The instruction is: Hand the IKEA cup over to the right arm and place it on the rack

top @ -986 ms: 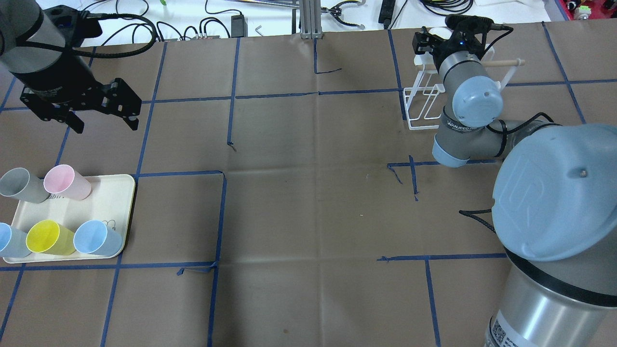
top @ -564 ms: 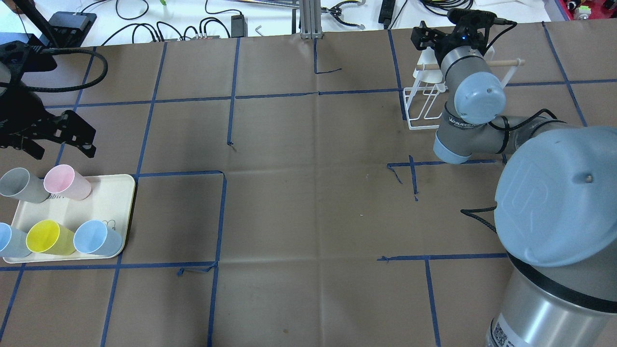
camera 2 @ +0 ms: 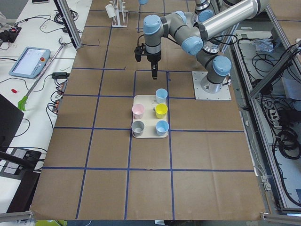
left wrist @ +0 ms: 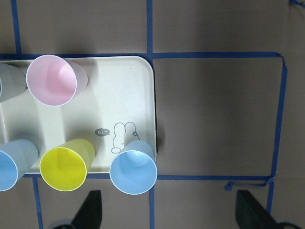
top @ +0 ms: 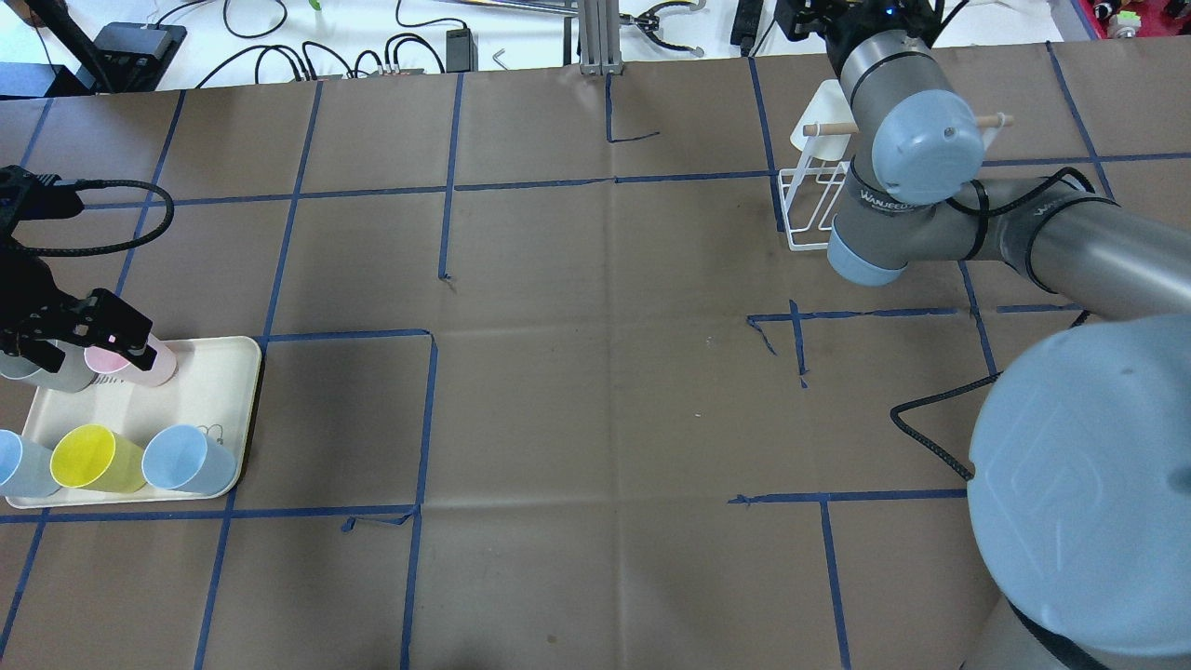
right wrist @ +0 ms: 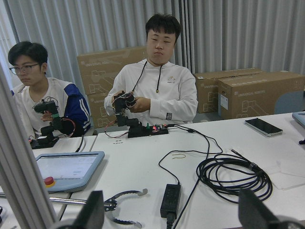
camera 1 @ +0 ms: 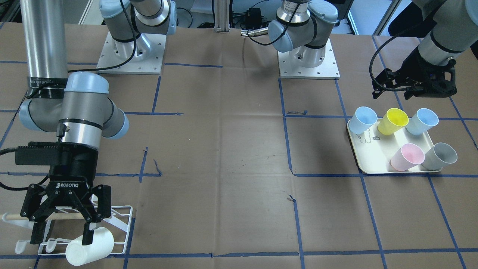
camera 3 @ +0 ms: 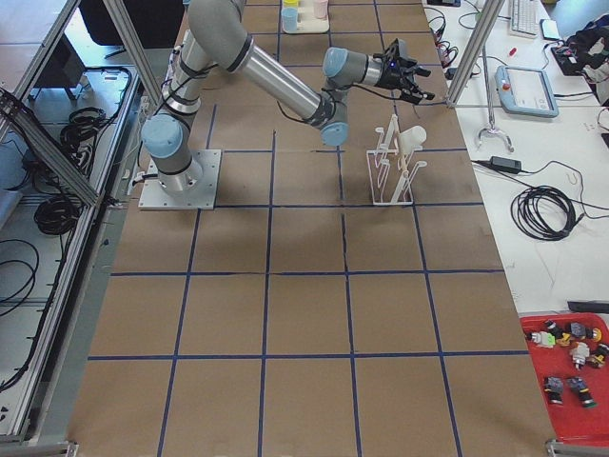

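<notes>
Right pincer (camera 1: 61, 236) hangs over the white wire rack (camera 1: 125, 220), jaws spread wide and gripping nothing. The white plastic IKEA cup (camera 1: 91, 247) sits tilted on that rack, at 1 o'clock on the brown paper-covered worktop (top: 595, 372) in the overhead view. At 8 o'clock, the left pincer (left wrist: 170, 211) hovers open and empty above the cream tray (left wrist: 143, 95) of coloured cups.

Bright, even overhead light, soft shadows on brown paper, sharp focus.
</notes>
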### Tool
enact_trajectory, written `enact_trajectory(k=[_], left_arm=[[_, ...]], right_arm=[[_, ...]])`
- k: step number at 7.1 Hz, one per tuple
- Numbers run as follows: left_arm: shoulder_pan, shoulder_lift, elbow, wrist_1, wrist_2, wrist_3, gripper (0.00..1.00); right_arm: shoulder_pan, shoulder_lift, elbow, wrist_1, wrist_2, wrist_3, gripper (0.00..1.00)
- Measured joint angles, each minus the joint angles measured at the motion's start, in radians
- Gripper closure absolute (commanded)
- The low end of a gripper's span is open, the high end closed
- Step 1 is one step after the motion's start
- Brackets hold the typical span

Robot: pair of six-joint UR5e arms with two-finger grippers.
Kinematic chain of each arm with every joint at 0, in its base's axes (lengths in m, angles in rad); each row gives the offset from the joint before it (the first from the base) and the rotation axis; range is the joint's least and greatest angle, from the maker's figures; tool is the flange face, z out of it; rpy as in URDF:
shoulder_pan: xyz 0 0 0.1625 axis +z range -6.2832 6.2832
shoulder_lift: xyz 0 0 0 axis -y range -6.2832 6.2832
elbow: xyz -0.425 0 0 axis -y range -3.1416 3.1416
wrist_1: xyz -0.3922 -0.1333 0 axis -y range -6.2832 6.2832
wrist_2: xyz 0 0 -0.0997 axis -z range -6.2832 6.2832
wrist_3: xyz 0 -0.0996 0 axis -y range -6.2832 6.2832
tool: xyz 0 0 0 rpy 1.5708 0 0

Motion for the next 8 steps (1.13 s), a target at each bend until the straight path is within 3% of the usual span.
enact_trajectory(k=[4,8], left_arm=[[0.028,0.022,-0.164,0.166,-0.009,0.028,0.01],[0.029,-0.016,-0.327,0.372,-0.041,0.029,0.01]], right_arm=[[0.093,-0.194,0.017,0.207,0.002,0.263,0.00],[0.163,-0.217,0.069,0.149,0.006,0.549,0.00]])
